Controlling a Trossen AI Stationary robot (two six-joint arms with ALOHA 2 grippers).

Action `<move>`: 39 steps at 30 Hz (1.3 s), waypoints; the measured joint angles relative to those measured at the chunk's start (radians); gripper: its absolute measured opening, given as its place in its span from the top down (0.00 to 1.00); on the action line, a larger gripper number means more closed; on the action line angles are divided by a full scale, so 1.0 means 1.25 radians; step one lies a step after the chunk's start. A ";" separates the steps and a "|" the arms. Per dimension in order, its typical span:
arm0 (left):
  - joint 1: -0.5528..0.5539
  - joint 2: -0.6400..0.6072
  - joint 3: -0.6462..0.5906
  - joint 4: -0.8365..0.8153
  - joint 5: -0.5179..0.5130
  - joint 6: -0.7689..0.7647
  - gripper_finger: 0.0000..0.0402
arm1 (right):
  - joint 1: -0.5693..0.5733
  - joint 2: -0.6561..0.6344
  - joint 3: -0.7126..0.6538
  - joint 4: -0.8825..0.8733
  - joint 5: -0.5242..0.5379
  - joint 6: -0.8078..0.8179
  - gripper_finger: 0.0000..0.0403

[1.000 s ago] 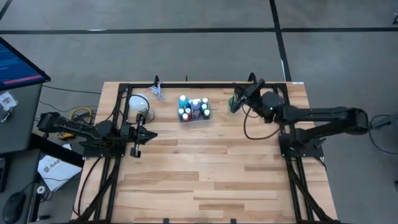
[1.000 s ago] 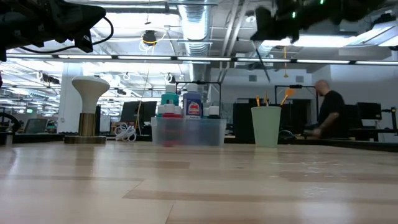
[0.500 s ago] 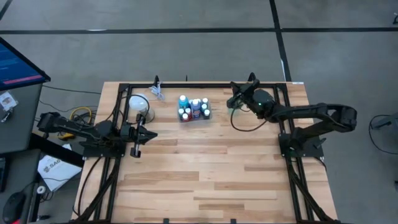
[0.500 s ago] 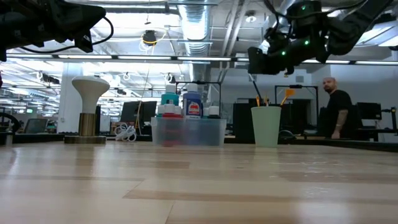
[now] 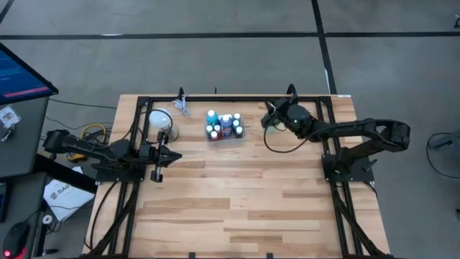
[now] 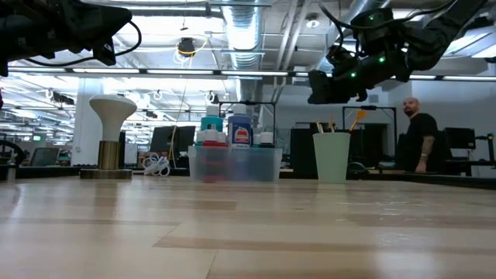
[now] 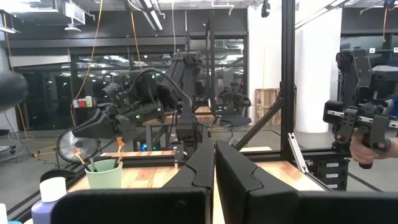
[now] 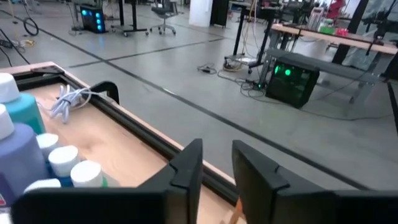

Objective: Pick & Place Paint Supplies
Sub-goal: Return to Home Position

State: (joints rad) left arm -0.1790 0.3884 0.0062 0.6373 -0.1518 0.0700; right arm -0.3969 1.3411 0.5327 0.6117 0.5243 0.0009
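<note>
R gripper (image 8: 217, 149): up in the air over green cup (image 6: 332, 157), clear of rim. Fingers a little apart, nothing btwn. From high view, cup mostly hidden under that gripper.

In cup: brushes (image 6: 331, 125) standing, tips poking above rim. One orange-tipped brush (image 6: 357, 119) leaning outward.

Paint bottles (image 6: 239, 132): white caps, upright, packed tight inside clear tray (image 6: 235, 167) at back-centre of table (image 5: 230, 194). Blue and teal plain to see, exact count not readable from low view. None loose on the wood.

Tray and cup side by side, near but not touching; cup on R arm's side.

L gripper (image 7: 214, 148): held raised over L side of table, well apart from tray. Fingers pressed together, empty.

Also noted:
- White mushroom-shaped stand (image 6: 113, 128) on L arm's side of tray.
- Coil of white cable (image 5: 182, 108) by back edge.
- Person (image 6: 419, 143) in room beyond table.
- A hand (image 7: 372, 146) gripping a dark device, far off in L wrist view.
</note>
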 joint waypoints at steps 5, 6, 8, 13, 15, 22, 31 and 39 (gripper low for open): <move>0.000 0.000 0.000 0.000 0.000 0.000 1.00 | 0.013 -0.053 0.007 -0.049 0.001 -0.005 0.70; 0.000 0.000 0.000 0.000 0.000 0.000 1.00 | 0.018 -0.074 0.012 -0.073 0.000 -0.006 0.68; 0.000 0.000 0.000 0.000 0.000 0.000 1.00 | 0.033 -0.125 0.028 -0.124 0.000 -0.006 0.65; 0.000 0.000 0.000 0.000 0.000 0.000 1.00 | 0.098 -0.298 0.087 -0.241 -0.095 -0.007 0.58; 0.000 0.000 0.000 0.000 0.000 0.000 1.00 | 0.122 -0.375 0.104 -0.282 -0.233 -0.007 0.58; 0.000 0.000 0.000 0.000 0.000 0.000 1.00 | 0.200 -0.626 0.110 -0.463 -0.412 0.016 0.61; 0.000 0.000 0.000 0.000 0.000 0.000 1.00 | 0.264 -0.874 0.021 -0.712 -0.124 0.145 0.75; 0.000 0.000 0.000 0.000 0.000 0.000 1.00 | 0.308 -1.023 -0.238 -0.447 -0.148 0.100 0.94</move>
State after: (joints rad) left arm -0.1789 0.3885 0.0061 0.6371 -0.1520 0.0700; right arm -0.0118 0.0622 0.2358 0.0534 0.3398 0.1261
